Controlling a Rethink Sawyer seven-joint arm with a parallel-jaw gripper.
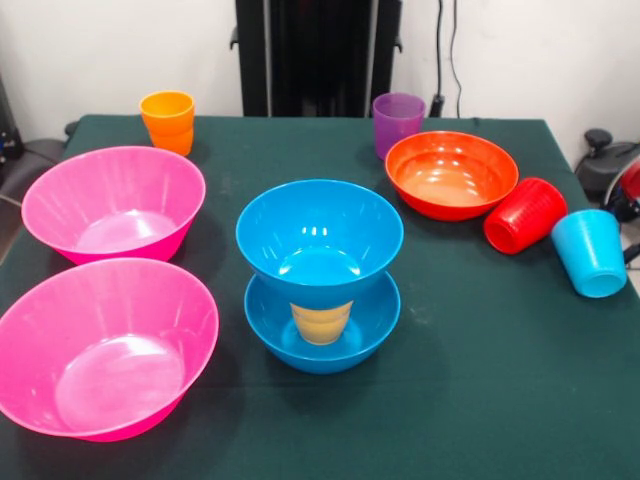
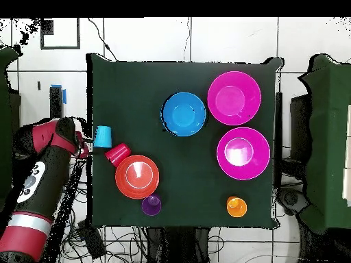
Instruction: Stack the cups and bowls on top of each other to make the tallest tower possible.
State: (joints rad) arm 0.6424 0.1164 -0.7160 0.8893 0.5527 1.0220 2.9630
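The tower [image 1: 320, 270] stands mid-frame with open surface [image 1: 480, 380] around; light blue cup [image 1: 592, 252] lies at right edge; hand is open.

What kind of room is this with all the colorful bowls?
Probably a robot lab: a red robot arm beside a green-covered table, loose cables on the floor, and plastic bowls set out for practice.

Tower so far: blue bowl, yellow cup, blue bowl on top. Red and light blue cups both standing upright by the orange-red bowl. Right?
Not quite. The tower is as you say, but the red cup and light blue cup lie tipped on their sides beside the orange-red bowl, not upright. The front view shows it.
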